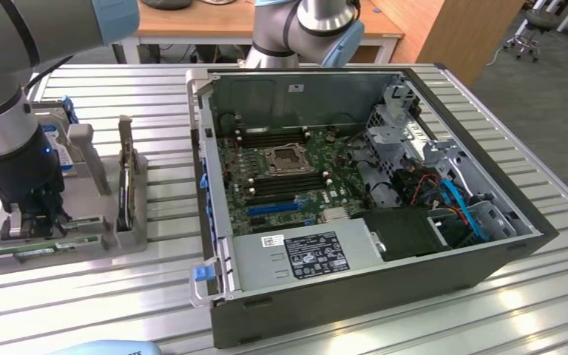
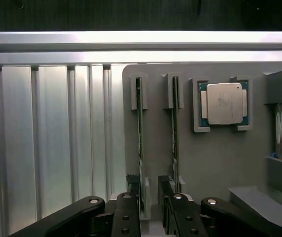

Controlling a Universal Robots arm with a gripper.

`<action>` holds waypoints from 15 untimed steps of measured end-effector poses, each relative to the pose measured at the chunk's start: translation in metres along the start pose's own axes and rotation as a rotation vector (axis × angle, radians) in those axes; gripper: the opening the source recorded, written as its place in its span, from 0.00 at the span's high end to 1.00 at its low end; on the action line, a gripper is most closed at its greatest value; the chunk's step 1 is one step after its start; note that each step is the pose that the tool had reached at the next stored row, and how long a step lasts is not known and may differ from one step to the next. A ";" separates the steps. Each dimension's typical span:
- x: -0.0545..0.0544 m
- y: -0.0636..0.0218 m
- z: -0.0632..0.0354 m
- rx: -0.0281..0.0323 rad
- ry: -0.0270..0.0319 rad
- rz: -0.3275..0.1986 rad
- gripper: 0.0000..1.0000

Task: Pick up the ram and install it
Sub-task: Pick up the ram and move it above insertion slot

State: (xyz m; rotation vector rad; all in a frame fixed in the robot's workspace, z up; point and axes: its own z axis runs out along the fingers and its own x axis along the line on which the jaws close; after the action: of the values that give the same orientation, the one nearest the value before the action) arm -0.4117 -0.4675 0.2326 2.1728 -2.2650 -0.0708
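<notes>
Ribbed aluminium table [image 1: 521,310] carries the open steel computer case [image 1: 294,96], mid-frame in the exterior view; at lower left sits the matt grey moulded holder [image 1: 131,244]; in it the ram [image 2: 140,133], a thin green board, stands on edge between the gripper's [image 2: 149,190] part-open black jaws, not yet gripped; it lies nearer one finger, so closing may tip it in its slots; the other finger could clip the second stick [image 2: 174,128] just beside it.
</notes>
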 end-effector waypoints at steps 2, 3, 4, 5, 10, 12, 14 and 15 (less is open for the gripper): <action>0.000 0.0000 0.0000 0.0001 0.0000 0.000 0.71; 0.000 -0.0001 0.0001 0.0001 -0.0001 0.000 0.71; 0.000 -0.0001 0.0005 0.0001 -0.0001 0.000 0.71; 0.000 -0.0001 0.0011 0.0002 -0.0001 0.000 0.71; 0.000 -0.0003 0.0053 0.0000 0.0000 0.000 0.71; 0.000 -0.0003 0.0067 0.0000 0.0000 0.000 0.71; 0.000 -0.0003 0.0066 -0.0002 0.0001 0.000 0.71; 0.000 -0.0003 0.0067 -0.0001 0.0001 0.000 0.71</action>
State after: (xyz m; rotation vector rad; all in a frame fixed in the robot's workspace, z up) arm -0.4117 -0.4677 0.2259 2.1728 -2.2648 -0.0709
